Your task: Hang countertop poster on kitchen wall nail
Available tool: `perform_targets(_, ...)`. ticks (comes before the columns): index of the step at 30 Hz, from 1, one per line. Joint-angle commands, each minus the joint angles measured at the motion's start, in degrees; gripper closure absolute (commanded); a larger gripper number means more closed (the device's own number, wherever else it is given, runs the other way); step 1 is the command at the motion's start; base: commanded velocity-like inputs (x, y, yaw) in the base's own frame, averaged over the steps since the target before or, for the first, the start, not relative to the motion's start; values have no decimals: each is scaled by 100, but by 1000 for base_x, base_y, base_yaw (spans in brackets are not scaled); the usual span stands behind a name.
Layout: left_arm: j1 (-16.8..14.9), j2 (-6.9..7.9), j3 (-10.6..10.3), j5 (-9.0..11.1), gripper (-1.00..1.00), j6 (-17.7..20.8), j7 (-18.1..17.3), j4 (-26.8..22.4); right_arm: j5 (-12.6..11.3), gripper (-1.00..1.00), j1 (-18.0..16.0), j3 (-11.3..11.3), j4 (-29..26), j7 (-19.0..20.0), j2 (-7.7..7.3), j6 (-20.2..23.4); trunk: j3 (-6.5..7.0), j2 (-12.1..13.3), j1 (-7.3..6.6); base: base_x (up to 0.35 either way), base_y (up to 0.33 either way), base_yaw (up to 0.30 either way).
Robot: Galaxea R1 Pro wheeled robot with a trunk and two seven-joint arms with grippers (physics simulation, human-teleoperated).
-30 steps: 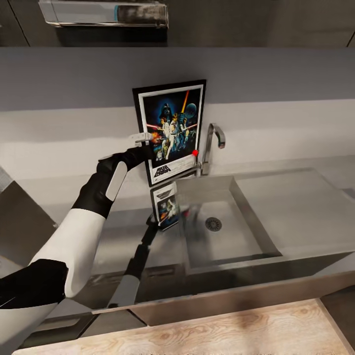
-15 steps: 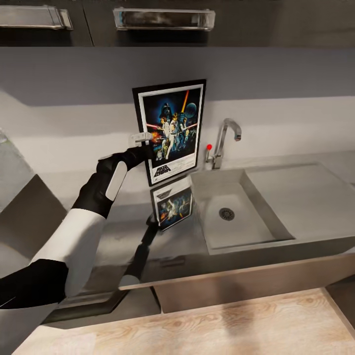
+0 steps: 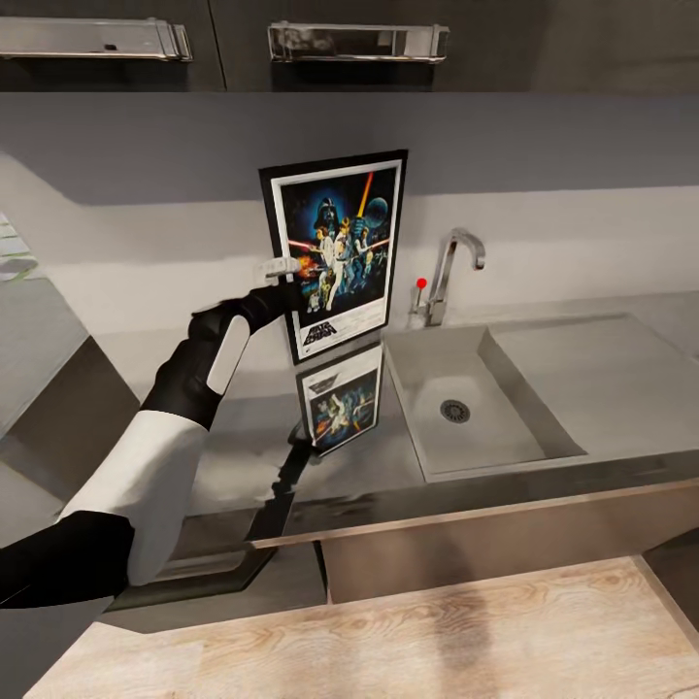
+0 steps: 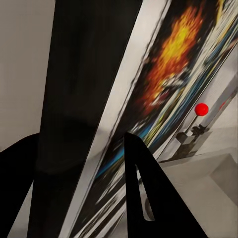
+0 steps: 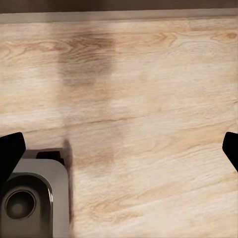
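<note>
Poster (image 3: 337, 254), black-framed with white border and dark blue Star Wars art, hangs upright above the glossy tabletop (image 3: 592, 388) beside the sink (image 3: 466, 408), its left edge clamped in the left end effector (image 3: 282, 275); the right end effector (image 5: 119, 148) is spread wide over wooden floor (image 5: 148, 89).

We see soft, even indoor light, fairly dim under the upper cabinets (image 3: 291, 44), which cast a broad shadow across the wall. The glossy kitchen countertop (image 3: 243, 437) mirrors the poster (image 3: 335, 254) and arm. In the left wrist view the poster (image 4: 163, 99) is smeared and out of focus. A faint grey shadow lies on the pale wood floor (image 5: 148, 99).
</note>
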Motion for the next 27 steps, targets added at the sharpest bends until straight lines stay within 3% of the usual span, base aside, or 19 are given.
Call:
perform_targets(1, -3, -1, 4, 25, 100, 31, -5, -9, 6, -100, 2, -11, -6, -5, 1, -10, -5, -4, 1, -4, 4, 0)
perform_targets(10, -3, -6, 2, 32, 100, 42, -7, -84, 6, -100, 2, -5, -6, -5, 1, -14, -5, -4, 1, -9, 0, 0)
perform_targets(27, -3, -10, -10, 42, 100, 66, -14, -185, 6, -100, 2, -12, -6, -5, 1, -9, -5, -4, 1, -175, 0, 0)
